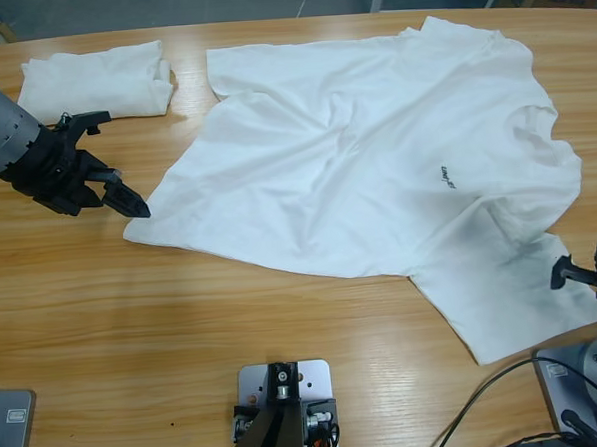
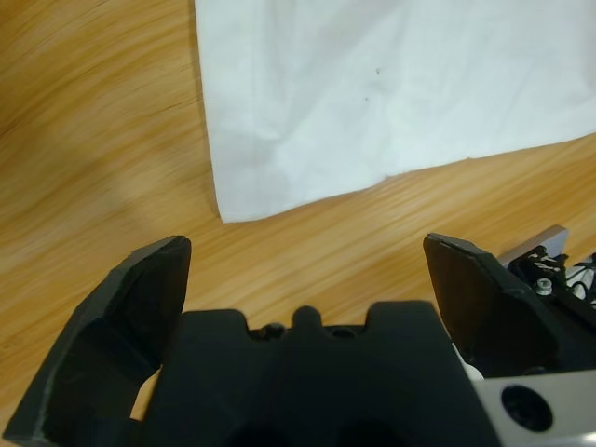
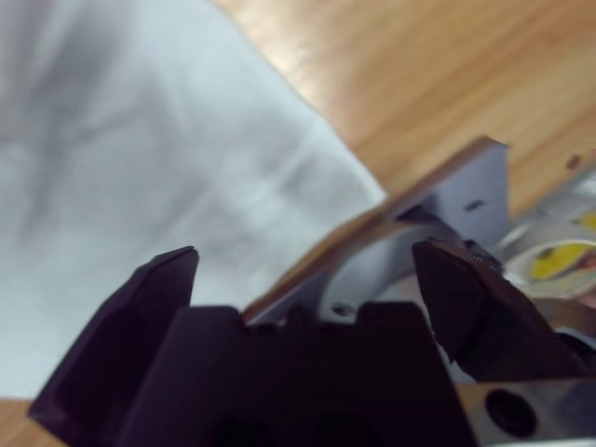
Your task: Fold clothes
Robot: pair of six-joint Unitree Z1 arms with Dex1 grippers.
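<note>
T-shirt lies spread and rumpled across the table, logo up; a folded white garment sits at the far left corner; the left end effector, jaws apart and empty, hovers just beside the shirt's corner; the right end effector, also parted and empty, sits over the lower sleeve; a pinch might catch only the top layer, dragging wrinkles into the fold.

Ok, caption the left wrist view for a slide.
Open left gripper above the wooden table, facing a corner of the large white cotton T-shirt.
</note>
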